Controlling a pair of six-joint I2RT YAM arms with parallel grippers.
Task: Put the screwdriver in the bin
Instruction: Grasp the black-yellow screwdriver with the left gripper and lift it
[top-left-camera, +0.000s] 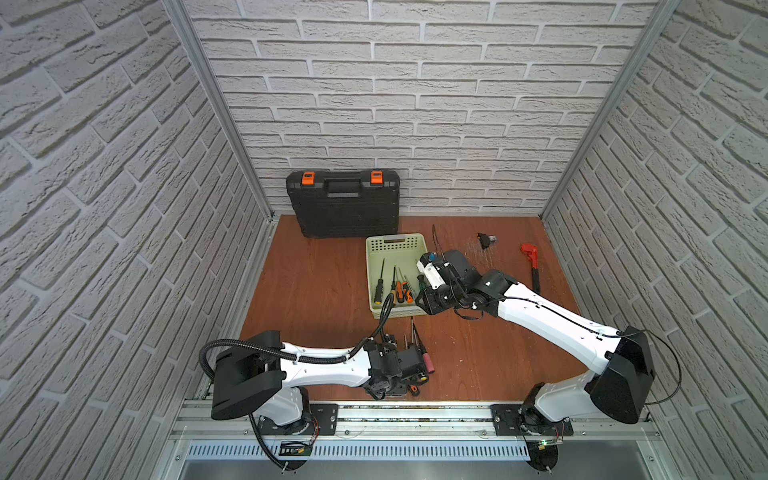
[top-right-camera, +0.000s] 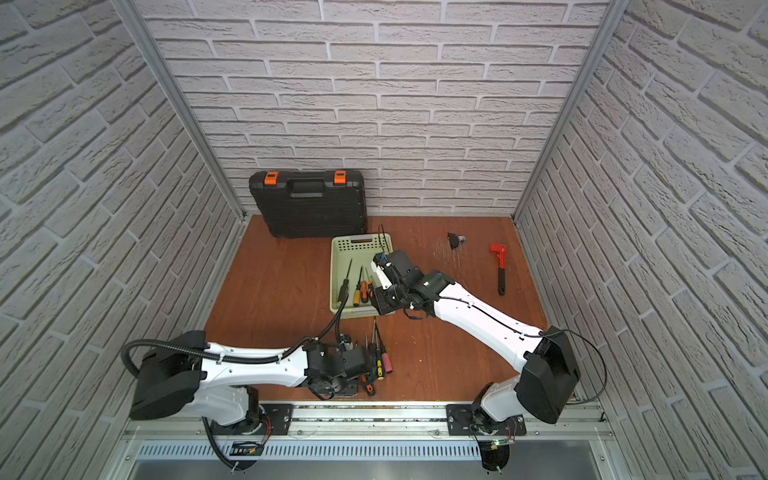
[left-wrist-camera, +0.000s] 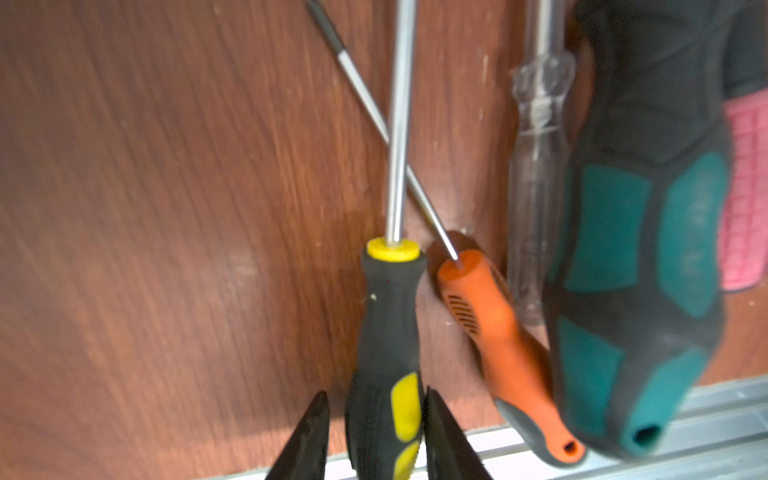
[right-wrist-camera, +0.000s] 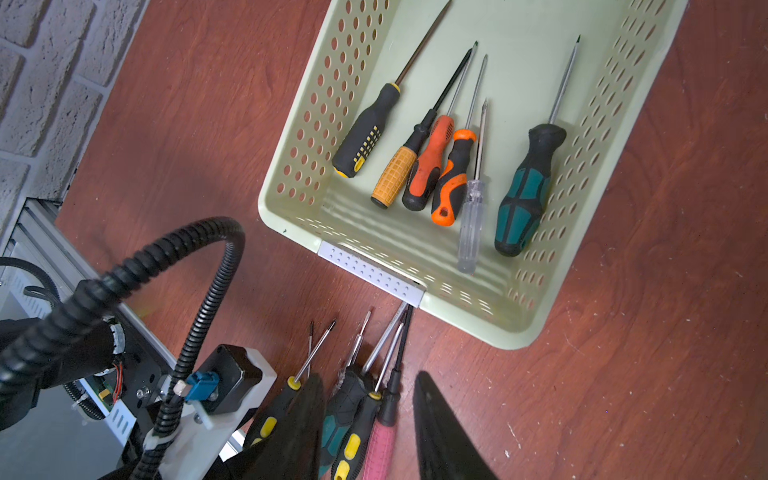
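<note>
1. Our left gripper (left-wrist-camera: 376, 392) narrowly straddles the black-and-yellow screwdriver (left-wrist-camera: 388, 316) handle, with a gap on one side; the screwdriver lies on the table (left-wrist-camera: 166, 208), outside the bin (right-wrist-camera: 291, 137).
2. Our right gripper (right-wrist-camera: 369, 375) hangs part-open and empty near the bin.

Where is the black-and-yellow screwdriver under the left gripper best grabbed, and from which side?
By its thick handle, from above, jaws across its width: the black-and-yellow screwdriver lies flat on the table, and its thin shaft crosses that of the orange screwdriver. The left gripper straddles that handle.

Both top views high at the front, sharing whole table (top-left-camera: 316, 291), left wrist close, right wrist above bin (right-wrist-camera: 299, 166)
</note>
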